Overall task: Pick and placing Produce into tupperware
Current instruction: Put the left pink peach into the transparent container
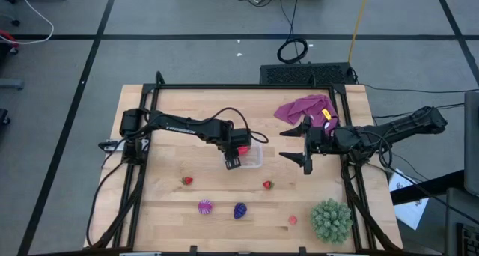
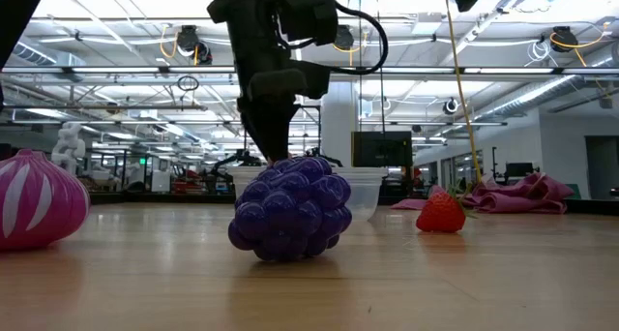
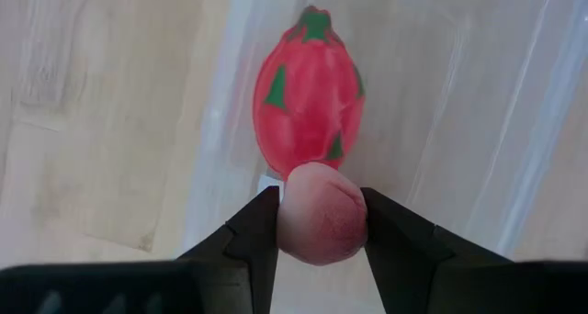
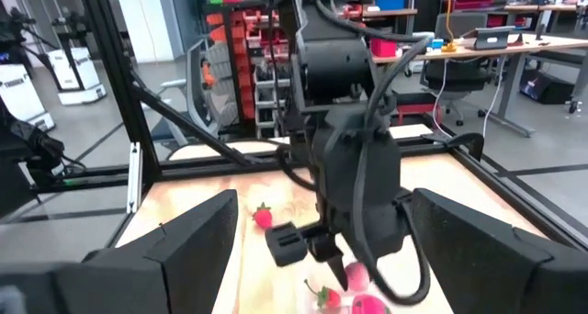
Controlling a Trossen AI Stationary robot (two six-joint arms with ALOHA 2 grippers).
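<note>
Lettering on left arm — TROSSEN.

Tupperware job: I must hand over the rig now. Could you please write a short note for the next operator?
Left gripper: shut on a pinkish piece, over the tupperware.
Right gripper: open, empty, waiting beside the purple cloth.
Done: two red-and-green fruits lie in the box.
Left: release the pinkish piece; then the table pieces: two strawberries, pink-striped piece, purple berry, small red piece.
</note>
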